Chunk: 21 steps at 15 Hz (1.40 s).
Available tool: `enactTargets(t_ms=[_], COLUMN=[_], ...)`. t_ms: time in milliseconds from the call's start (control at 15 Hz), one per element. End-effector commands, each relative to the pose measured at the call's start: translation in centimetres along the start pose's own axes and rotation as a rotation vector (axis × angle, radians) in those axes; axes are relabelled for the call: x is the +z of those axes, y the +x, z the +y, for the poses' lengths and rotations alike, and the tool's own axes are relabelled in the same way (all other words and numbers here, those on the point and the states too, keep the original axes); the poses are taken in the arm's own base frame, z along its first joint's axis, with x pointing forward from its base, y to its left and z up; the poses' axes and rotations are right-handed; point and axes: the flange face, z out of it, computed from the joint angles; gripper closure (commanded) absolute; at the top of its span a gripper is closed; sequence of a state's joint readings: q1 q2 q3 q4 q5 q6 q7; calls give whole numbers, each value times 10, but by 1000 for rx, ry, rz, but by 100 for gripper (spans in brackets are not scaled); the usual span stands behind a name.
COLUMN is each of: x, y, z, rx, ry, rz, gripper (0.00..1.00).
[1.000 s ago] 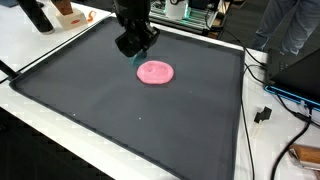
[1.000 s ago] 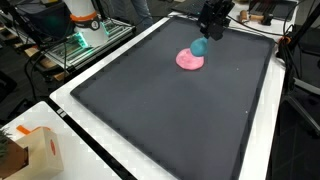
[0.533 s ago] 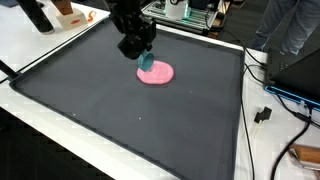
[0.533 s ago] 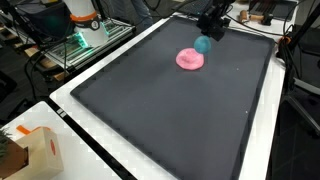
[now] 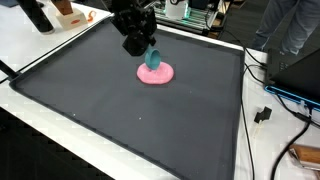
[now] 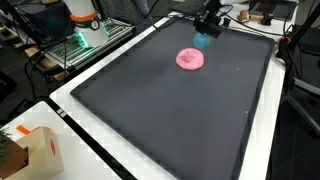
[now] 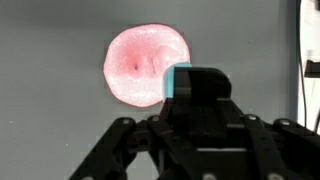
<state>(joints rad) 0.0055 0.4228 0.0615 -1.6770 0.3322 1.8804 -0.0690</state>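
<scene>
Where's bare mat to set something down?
Most of the dark mat is bare: from the pink dough to the near edge, and either side. Crowded only near the far edge, where the hand holds a teal object.

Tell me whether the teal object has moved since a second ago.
Yes. In an exterior view the teal object, held by the end effector, went rightward from the pink disc's left edge to above its middle.

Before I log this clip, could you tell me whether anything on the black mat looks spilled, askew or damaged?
Nothing stands out. The pink dough lies flat and whole on the black mat, with no spill visible. The gripper has its jaws shut on a teal object by the dough's edge.
</scene>
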Motion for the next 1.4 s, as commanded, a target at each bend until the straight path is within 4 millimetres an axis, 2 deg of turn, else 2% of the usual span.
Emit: enactTargets(t_ms=[0,733,1333], x=[6,35,57], y=[-15,-25,-31], z=[13,52,68], rx=[-47,-168,-202], ry=[96,328,434], rz=[20,85,105], gripper=[75,75,75])
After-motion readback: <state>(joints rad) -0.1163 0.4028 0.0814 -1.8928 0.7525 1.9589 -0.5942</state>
